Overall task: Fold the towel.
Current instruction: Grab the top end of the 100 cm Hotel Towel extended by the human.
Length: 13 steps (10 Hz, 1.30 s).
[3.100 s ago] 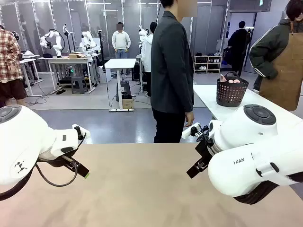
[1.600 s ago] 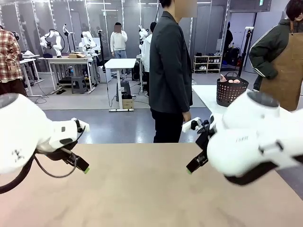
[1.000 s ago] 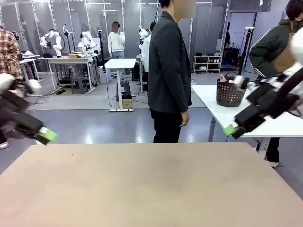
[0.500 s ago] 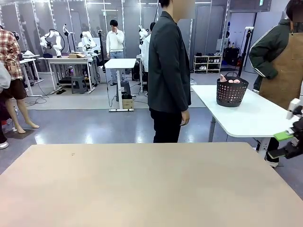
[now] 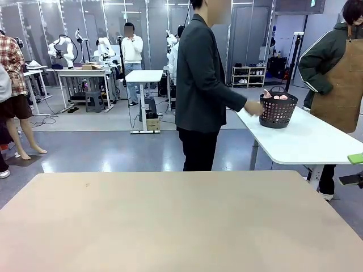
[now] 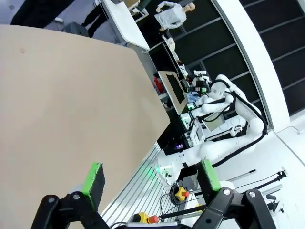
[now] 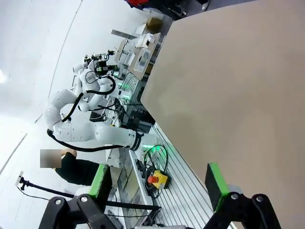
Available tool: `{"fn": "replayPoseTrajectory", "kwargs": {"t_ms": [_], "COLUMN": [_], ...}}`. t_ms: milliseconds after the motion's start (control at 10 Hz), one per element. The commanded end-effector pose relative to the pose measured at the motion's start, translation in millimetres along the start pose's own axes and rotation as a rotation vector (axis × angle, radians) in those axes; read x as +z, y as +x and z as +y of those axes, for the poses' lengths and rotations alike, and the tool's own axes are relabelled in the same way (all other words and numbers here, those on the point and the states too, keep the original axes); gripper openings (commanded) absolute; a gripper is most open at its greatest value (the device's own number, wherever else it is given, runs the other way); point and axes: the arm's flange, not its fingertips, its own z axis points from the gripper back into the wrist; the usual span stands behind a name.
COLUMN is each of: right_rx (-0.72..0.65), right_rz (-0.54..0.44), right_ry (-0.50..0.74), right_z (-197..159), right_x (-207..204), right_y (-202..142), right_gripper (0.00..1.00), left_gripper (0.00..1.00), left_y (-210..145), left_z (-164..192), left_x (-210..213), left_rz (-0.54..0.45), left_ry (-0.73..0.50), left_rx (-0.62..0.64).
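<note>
Wrist cams catch what the front one can't: left gripper [image 6: 151, 172] and right gripper [image 7: 157, 181], two sets of jaws spread wide; front view has one towel [image 5: 275, 97] bunched in one dark basket [image 5: 278, 116] on a white side table [image 5: 295, 144] at two o'clock, a person's hand [image 5: 253, 107] just beside it; tan table [image 5: 170, 226] up close, busy lab hall behind.

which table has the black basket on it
The white table at the right, past the beige table; a dark-jacketed person reaches a hand toward the basket on it.

Beige table [image 5: 170, 226], dark basket [image 5: 278, 112] on white table [image 5: 300, 144]
</note>
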Motion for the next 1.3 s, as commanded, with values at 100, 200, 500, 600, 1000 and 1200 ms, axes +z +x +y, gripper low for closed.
{"fn": "replayPoseTrajectory", "kwargs": {"t_ms": [100,200,500,600,1000,1200], "right_rx": [0.025,0.045,0.004,0.004,0.004,0.004], "right_rz": [-0.041,-0.05,-0.046,-0.046,-0.046,-0.046], "right_ry": [0.005,-0.013,-0.003,-0.003,-0.003,-0.003], "right_z": [-5,0,-6,-6,-6,-6], "right_x": [8,11,12,12,12,12], "right_y": [-21,-24,-18,-18,-18,-18], "right_gripper": [1.0,1.0,1.0,1.0,1.0,1.0], "left_gripper": [1.0,1.0,1.0,1.0,1.0,1.0], "left_y": [-13,-19,-13,-13,-13,-13], "left_z": [-7,-15,-6,-6,-6,-6], "left_x": [23,28,26,26,26,26], "left_rz": [-0.055,-0.057,-0.055,-0.055,-0.055,-0.055], "left_ry": [-0.011,0.02,0.021,0.021,0.021,0.021], "left_rx": [-0.043,-0.054,-0.015,-0.015,-0.015,-0.015]}}
